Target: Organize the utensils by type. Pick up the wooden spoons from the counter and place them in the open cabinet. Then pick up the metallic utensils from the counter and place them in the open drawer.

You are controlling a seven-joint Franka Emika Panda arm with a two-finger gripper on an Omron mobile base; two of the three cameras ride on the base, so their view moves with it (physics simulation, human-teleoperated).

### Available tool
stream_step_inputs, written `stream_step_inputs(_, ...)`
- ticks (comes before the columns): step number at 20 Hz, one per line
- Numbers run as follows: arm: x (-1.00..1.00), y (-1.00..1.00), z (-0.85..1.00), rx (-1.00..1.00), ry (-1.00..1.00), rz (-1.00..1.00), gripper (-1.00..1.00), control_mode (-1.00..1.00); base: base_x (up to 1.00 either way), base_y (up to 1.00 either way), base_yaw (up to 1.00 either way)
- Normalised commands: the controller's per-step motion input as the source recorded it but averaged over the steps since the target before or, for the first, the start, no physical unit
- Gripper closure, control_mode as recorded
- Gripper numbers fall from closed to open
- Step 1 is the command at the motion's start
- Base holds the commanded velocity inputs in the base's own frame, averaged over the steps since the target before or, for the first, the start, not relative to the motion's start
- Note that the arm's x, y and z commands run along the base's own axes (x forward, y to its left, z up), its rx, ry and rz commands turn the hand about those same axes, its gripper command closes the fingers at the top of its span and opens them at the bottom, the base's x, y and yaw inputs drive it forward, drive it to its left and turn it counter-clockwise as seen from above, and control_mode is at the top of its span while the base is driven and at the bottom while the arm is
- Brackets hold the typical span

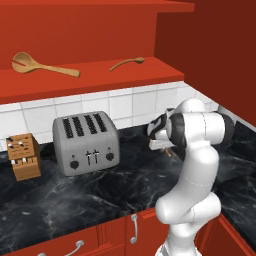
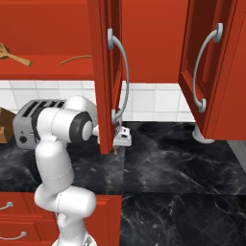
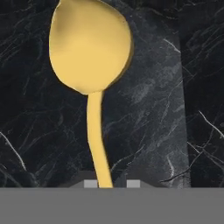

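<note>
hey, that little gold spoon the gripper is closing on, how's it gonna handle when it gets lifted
The gold spoon looks rigid, so it probably won't flop. The gripper pinches the thin handle far from the broad bowl, so it may pivot or droop. Its smooth finish could slip.

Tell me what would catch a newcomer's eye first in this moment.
The gold-tinted spoon looms in the hand view, its handle running down between the gripper's tips over the black marble counter. Next, two wooden spoons already lie on the open cabinet's red shelf. The silver four-slot toaster stands on the counter by the wall.
</note>
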Motion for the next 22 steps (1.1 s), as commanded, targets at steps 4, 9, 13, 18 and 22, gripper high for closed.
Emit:
stream_step_inputs(4, -0.30, 0.01, 0.50, 0.00, 0.00, 0.08, 1.00, -1.00, 0.00, 0.00, 0.00)
stream_step_inputs(9, -0.56, 0.00, 0.43, 0.00, 0.00, 0.15, 1.00, -1.00, 0.00, 0.00, 0.00)
stream_step_inputs(13, -0.84, 0.06, 0.26, -0.08, 0.00, 0.19, 1.00, -1.00, 0.00, 0.00, 0.00)
stream_step_inputs(18, -0.94, 0.09, 0.40, -0.08, 0.00, 0.18, 1.00, -1.00, 0.00, 0.00, 0.00)
stream_step_inputs(22, -0.83, 0.18, 0.62, -0.03, -0.09, 0.20, 1.00, -1.00, 0.00, 0.00, 0.00)
